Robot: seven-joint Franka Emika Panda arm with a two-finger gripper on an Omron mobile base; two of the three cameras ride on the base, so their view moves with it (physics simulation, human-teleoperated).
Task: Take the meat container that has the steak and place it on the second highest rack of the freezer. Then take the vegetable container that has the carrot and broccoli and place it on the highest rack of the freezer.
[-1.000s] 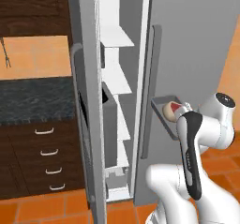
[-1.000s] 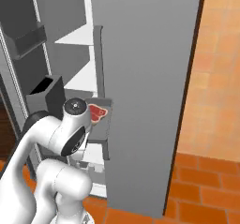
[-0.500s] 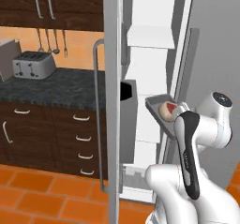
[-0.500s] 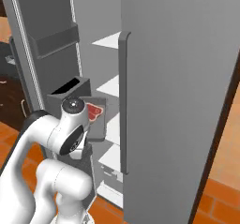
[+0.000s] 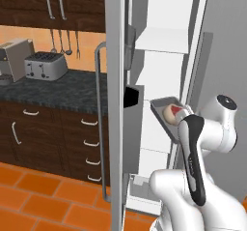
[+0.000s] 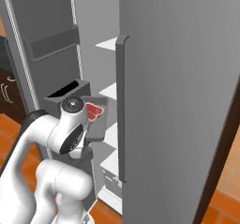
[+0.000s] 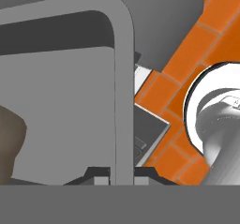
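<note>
**Steak tray held up at the open freezer**

I see the meat container [image 5: 164,110], a grey tray, raised in front of the open freezer [image 5: 166,80], just beside the dark door bin [image 5: 132,99] on its left; the steak [image 5: 173,112] lies inside it, red with a pale fatty part; from the right base view the same tray [image 6: 99,120] sits behind the arm's elbow, near the long grey handle [image 6: 121,106]. In the hand view the gripper [image 7: 116,174] has its jaws clamped on the tray's rim [image 7: 123,101], a finger on each side of the wall. A white shelf [image 5: 161,39] stands higher up inside; I cannot tell which rack it is. A toaster [image 5: 44,65] sits on the far counter [image 5: 58,87] to the left.
</note>
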